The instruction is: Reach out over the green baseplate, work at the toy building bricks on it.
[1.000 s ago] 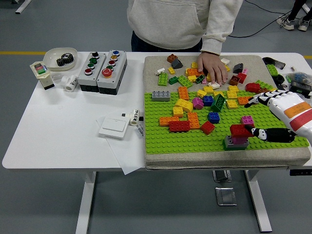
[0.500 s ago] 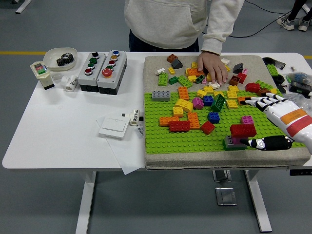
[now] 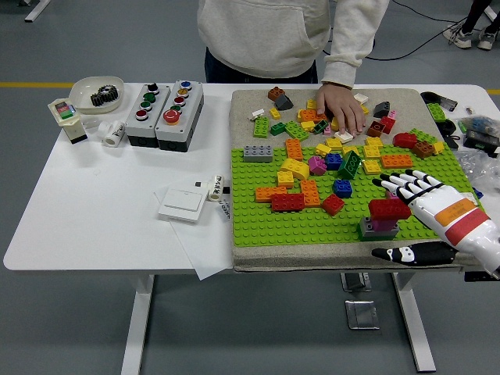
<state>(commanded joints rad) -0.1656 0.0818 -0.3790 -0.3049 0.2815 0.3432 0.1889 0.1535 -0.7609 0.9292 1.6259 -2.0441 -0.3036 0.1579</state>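
Note:
The green baseplate (image 3: 273, 226) lies on a beige mat (image 3: 248, 105) and carries many loose bricks. A stack of a red brick (image 3: 388, 208) on a pink and a grey brick (image 3: 369, 229) stands near its front right. My right hand (image 3: 400, 219), white with black fingers, is open just right of the stack. Its fingers (image 3: 397, 184) spread behind the stack, and the thumb (image 3: 402, 254) reaches out in front over the mat's edge. It holds nothing. A person's hand (image 3: 340, 105) rests on bricks at the back of the mat. My left arm is out of view.
Two button boxes (image 3: 164, 109), a white bowl with a gear (image 3: 98, 92) and small parts stand at the back left. A white switch plate (image 3: 182, 205) and a paper sheet lie left of the mat. Clutter (image 3: 476, 133) sits at the right edge.
My right hand has moved nearer and leftward, closer to the red stack. Its thumb has dropped from beside the stack to the mat's front edge. The person's hand has stayed put.

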